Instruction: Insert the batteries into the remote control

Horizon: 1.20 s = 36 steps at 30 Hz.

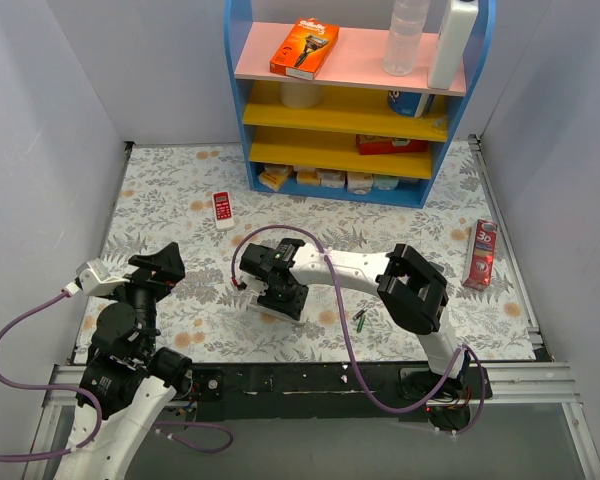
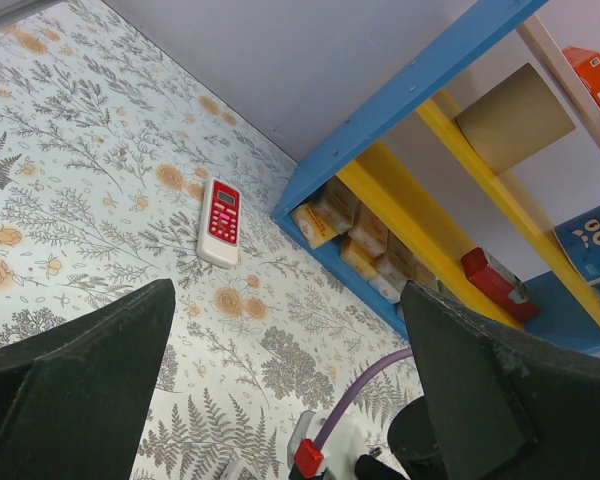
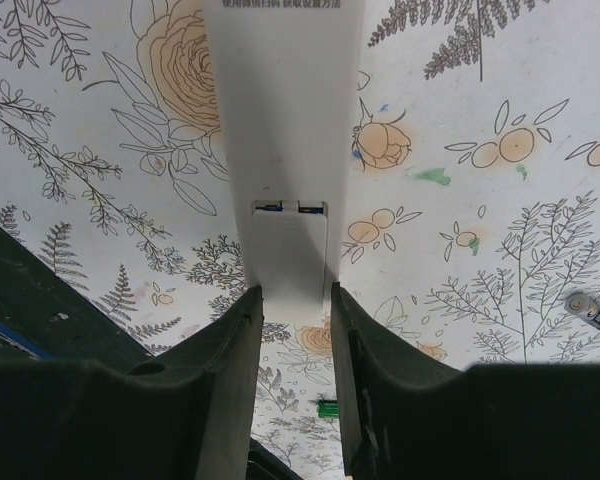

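The remote control (image 3: 285, 150) lies back up in the right wrist view, long and white, with its battery cover seam showing. My right gripper (image 3: 293, 298) is closed on its near end, one finger against each side. In the top view the right gripper (image 1: 277, 296) hides it. A green battery (image 3: 327, 408) lies on the mat below the fingers. A dark and blue battery (image 3: 592, 308) lies to the right. Two batteries show in the top view. My left gripper (image 2: 290, 400) is open and empty, held above the mat at the left (image 1: 158, 266).
A short red-and-white remote (image 1: 222, 210) lies on the floral mat, also in the left wrist view (image 2: 220, 221). A blue and yellow shelf (image 1: 350, 110) with boxes stands at the back. A red tube (image 1: 480, 255) lies at the right. Purple cables loop near both arms.
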Motion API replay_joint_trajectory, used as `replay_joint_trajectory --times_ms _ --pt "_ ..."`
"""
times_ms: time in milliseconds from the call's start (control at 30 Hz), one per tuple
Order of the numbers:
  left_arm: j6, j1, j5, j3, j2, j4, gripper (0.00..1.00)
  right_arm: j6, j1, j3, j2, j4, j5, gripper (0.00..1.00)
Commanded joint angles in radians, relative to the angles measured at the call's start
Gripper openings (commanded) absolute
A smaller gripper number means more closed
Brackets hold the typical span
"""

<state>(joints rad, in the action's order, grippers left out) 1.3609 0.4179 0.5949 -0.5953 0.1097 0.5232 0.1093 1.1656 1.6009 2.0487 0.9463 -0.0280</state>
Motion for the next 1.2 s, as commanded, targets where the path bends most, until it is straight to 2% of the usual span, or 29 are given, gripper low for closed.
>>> replay_joint_trajectory --times_ms 0,233,467,667,733,800,833,867,933,1100,1167 --pt "-0.006 -0.007 0.01 0.003 0.011 0.008 0.98 -0.003 0.002 0.033 -0.028 0.006 -0.004 0.4" --pt "-0.006 -0.007 0.003 0.005 0.015 0.005 0.98 0.0 0.002 0.027 -0.074 -0.012 0.019 0.41" --pt "-0.009 -0.007 -0.075 0.012 0.059 -0.009 0.98 -0.071 -0.007 -0.059 -0.203 -0.116 -0.003 0.55" --pt "0.01 -0.008 -0.19 0.015 0.195 -0.011 0.98 -0.268 -0.081 -0.298 -0.419 -0.295 -0.1 0.59" --pt "0.036 -0.007 -0.256 0.017 0.275 -0.006 0.98 -0.354 -0.101 -0.428 -0.542 -0.358 -0.134 0.64" --pt "0.053 -0.007 -0.326 0.023 0.33 -0.011 0.98 -0.404 -0.139 -0.52 -0.675 -0.475 -0.135 0.65" --pt "0.064 -0.007 -0.354 0.035 0.384 -0.018 0.98 -0.44 -0.152 -0.566 -0.718 -0.522 -0.136 0.85" --pt "0.07 -0.007 -0.378 0.041 0.409 -0.034 0.98 -0.491 -0.179 -0.652 -0.761 -0.585 -0.13 0.87" --pt "0.087 -0.005 -0.453 0.051 0.468 -0.051 0.98 -0.529 -0.205 -0.722 -0.867 -0.642 -0.106 0.92" --pt "0.11 -0.005 -0.639 0.089 0.683 -0.152 0.98 -0.67 -0.251 -0.95 -1.036 -0.774 -0.127 0.95" --pt "0.13 -0.005 -0.693 0.1 0.74 -0.201 0.98 -0.692 -0.254 -0.987 -1.062 -0.796 -0.131 0.96"
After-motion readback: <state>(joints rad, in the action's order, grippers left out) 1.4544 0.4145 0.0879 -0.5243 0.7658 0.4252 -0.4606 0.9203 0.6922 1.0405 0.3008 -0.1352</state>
